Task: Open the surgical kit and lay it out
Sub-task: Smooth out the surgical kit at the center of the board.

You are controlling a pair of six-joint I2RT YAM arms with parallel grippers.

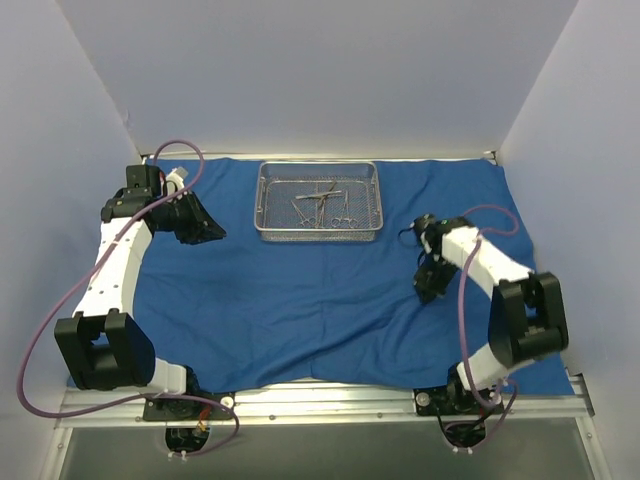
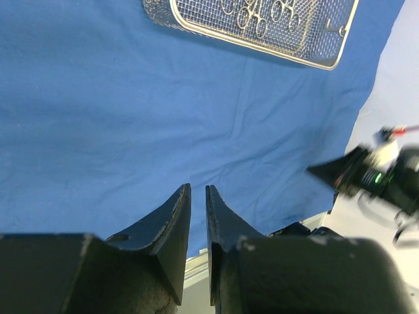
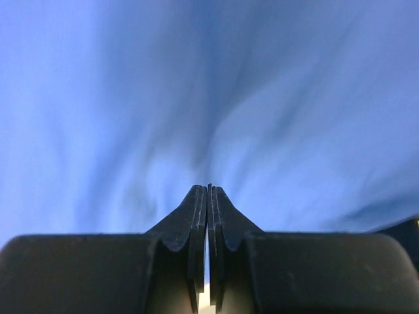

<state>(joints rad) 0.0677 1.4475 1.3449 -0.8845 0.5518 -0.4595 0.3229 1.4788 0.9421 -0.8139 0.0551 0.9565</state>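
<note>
The royal-blue cloth wrap (image 1: pixel 300 300) lies spread open and flat over the table. The silver wire-mesh tray (image 1: pixel 318 236) stands on it at the back centre, with several steel ring-handled instruments (image 1: pixel 320 205) inside. My left gripper (image 1: pixel 205 230) hovers over the cloth left of the tray, its jaws nearly together and empty (image 2: pixel 198 190). The tray (image 2: pixel 262 47) and instruments (image 2: pixel 262 10) show at the top of the left wrist view. My right gripper (image 1: pixel 430 285) is low over the cloth right of the tray, shut and empty (image 3: pixel 208 187). The right wrist view shows only blurred cloth (image 3: pixel 209 98).
White walls enclose the table on three sides. A metal rail (image 1: pixel 320 405) runs along the near edge with both arm bases. Purple cables loop from each arm. The right arm (image 2: pixel 380 176) shows at the right of the left wrist view.
</note>
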